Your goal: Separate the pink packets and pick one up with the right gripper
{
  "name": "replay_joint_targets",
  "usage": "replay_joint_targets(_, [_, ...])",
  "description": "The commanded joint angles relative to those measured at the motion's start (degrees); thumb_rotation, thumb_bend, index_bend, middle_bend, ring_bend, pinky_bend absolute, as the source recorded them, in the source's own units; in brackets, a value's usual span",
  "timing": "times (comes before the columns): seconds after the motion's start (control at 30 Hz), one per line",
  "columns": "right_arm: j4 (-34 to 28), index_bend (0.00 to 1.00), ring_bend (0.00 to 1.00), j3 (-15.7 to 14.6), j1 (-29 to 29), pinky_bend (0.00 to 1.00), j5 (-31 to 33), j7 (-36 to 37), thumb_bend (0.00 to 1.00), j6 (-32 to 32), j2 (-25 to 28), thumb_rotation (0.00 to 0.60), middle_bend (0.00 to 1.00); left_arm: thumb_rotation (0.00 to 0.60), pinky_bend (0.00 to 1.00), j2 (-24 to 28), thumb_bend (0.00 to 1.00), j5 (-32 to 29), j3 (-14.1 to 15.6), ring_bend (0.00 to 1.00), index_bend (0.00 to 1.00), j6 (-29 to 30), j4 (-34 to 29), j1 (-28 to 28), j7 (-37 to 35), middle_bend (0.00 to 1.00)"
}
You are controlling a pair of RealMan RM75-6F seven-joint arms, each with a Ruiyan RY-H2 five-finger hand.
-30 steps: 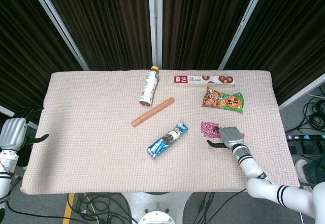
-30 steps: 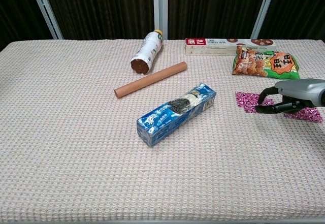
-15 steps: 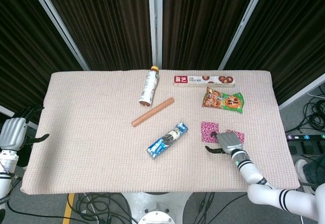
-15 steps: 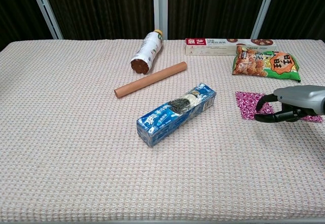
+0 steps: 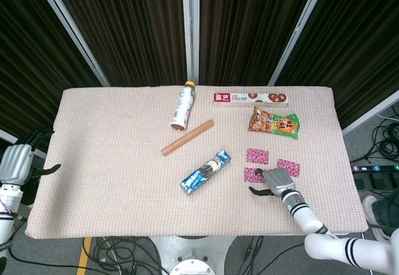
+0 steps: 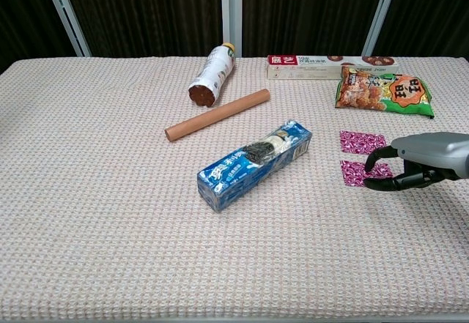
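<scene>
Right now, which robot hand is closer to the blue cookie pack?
The right hand. It sits just to the right of the blue cookie pack, by the pink packets. The left hand hangs off the table's far left edge.

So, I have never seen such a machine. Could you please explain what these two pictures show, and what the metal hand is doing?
It is a robot with two arms, each ending in a hand, steered by a person. Both pictures are from its own cameras: the head view looks down from above, the chest view looks across the table from low down.

On the table lie a bottle, a sausage stick, a blue biscuit pack, a long white box, a snack bag and three small pink packets, now lying apart: one further back, one to the right and one under the fingertips of the right hand.

That hand rests on this packet with its fingers curled; nothing is lifted yet. The left hand waits beside the table's left edge, holding nothing.
</scene>
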Motion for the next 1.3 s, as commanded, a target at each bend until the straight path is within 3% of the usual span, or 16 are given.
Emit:
replay_joint_targets(0.03, [-0.8, 0.22, 1.0, 0.3, 0.1, 1.0, -0.1, 0.1, 0.23, 0.7, 0.5, 0.082, 1.0, 0.6, 0.26, 0.0, 0.0, -0.1, 0.0, 0.23, 0.28, 0.0, 0.0, 0.0, -0.1, 0.29])
replay_joint_targets(0.3, [-1.0, 0.25, 1.0, 3.4, 0.9, 1.0, -0.3, 0.4, 0.21, 3.8, 2.0, 0.091, 1.0, 0.6, 0.26, -0.2, 0.0, -0.5, 0.0, 0.23, 0.28, -0.5, 1.0, 0.1, -1.4, 0.29])
replay_joint_targets(0.43, [6.2, 0.36, 1.0, 4.9, 2.2, 1.0, -2.3, -1.7, 0.08, 6.5, -1.8, 0.231, 1.0, 0.6, 0.26, -0.6, 0.0, -0.5, 0.1, 0.23, 0.28, -0.8, 2.3, 0.1, -2.5, 0.29])
replay_joint_targets(0.57, [13.5, 0.38, 1.0, 5.4, 4.2, 1.0, -2.2, -4.0, 0.0, 4.6, -5.3, 0.352, 1.0, 0.6, 0.26, -0.7, 0.0, -0.7, 0.0, 0.23, 0.28, -0.9, 3.2, 0.3, -3.3, 0.29])
replay_joint_targets(0.7, [19.2, 0.39, 1.0, 5.7, 5.7, 1.0, -2.5, -4.9, 0.0, 2.4, -8.1, 0.404, 1.0, 0.6, 0.26, -0.6, 0.0, -0.8, -0.2, 0.23, 0.28, -0.9, 3.7, 0.4, -4.0, 0.29])
replay_joint_targets(0.93, [26.1, 0.39, 1.0, 6.9, 6.5, 1.0, -3.2, -2.8, 0.0, -0.5, -11.8, 0.416, 1.0, 0.6, 0.26, -0.7, 0.0, -0.9, -0.2, 0.23, 0.28, -1.2, 4.5, 0.3, -4.5, 0.29])
replay_joint_targets(1.3, [29.7, 0.39, 1.0, 7.3, 6.0, 1.0, -3.1, -2.2, 0.0, -2.3, -14.4, 0.417, 1.0, 0.6, 0.26, -1.0, 0.0, -0.7, -0.2, 0.23, 0.28, -1.5, 5.4, 0.1, -4.9, 0.29])
